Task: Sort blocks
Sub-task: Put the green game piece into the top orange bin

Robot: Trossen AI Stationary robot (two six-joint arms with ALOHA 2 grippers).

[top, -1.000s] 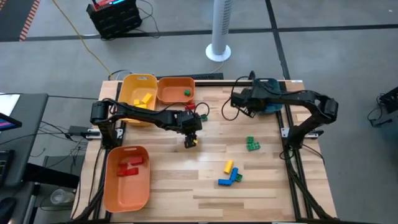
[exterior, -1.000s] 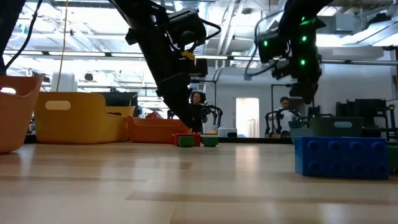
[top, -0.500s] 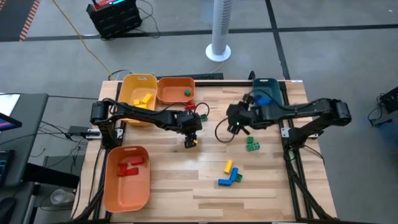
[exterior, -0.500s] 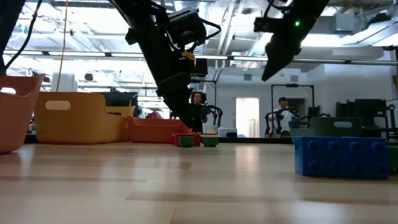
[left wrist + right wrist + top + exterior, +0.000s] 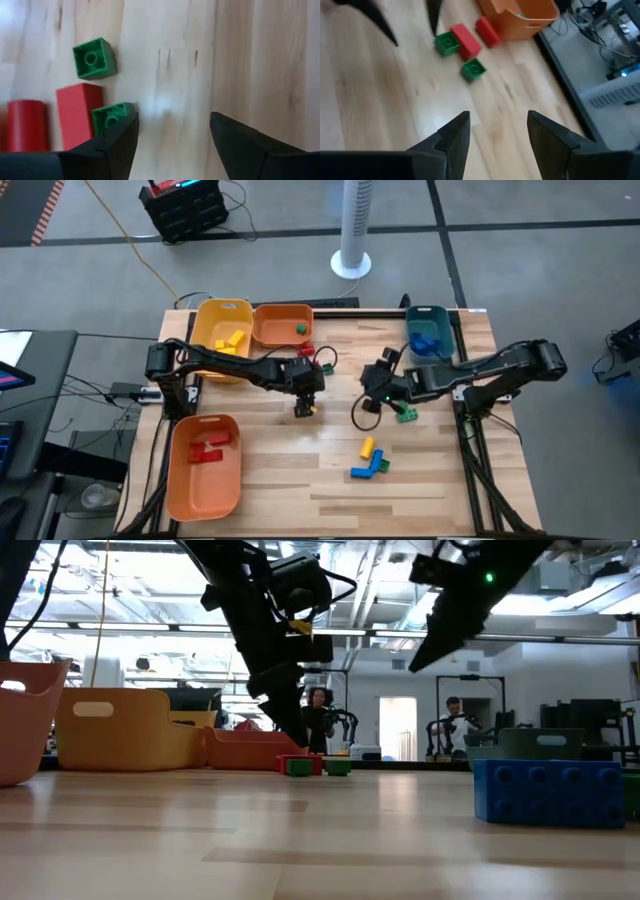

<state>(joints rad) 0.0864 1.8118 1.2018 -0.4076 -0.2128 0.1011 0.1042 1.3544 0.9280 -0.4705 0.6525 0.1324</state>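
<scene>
Two green blocks lie beside right hand.

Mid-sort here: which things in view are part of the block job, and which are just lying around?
Job:
green blocks by the right gripper, jaws open
red and green blocks near the left gripper, jaws open
yellow and blue blocks
orange bins, yellow bin, teal bin

Lying about:
fan base
black box on the floor

Bright even overhead light; soft shadows; right wrist view motion-blurred; low view backlit.
</scene>
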